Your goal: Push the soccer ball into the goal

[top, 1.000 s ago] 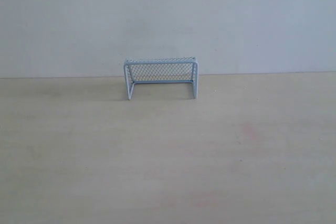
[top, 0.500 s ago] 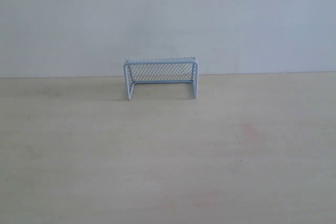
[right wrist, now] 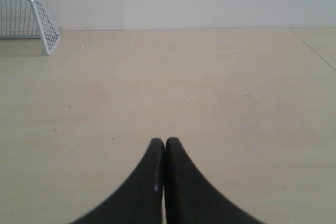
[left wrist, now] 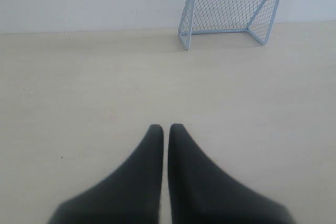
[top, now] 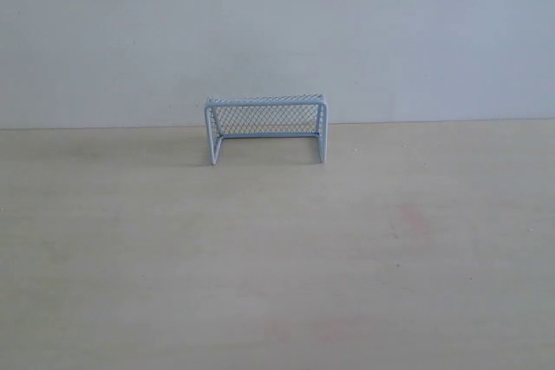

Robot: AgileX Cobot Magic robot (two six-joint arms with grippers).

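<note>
I see my left hand and right hand both pinched closed, empty; the goal stands well ahead of them.

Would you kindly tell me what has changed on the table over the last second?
Nothing visibly changed. In the exterior view the goal stands on the same spot at the far edge of the table, and neither an arm nor the ball shows there, then or now.

Goal stands by wall; bare table in front, open passage to goal mouth.
</note>
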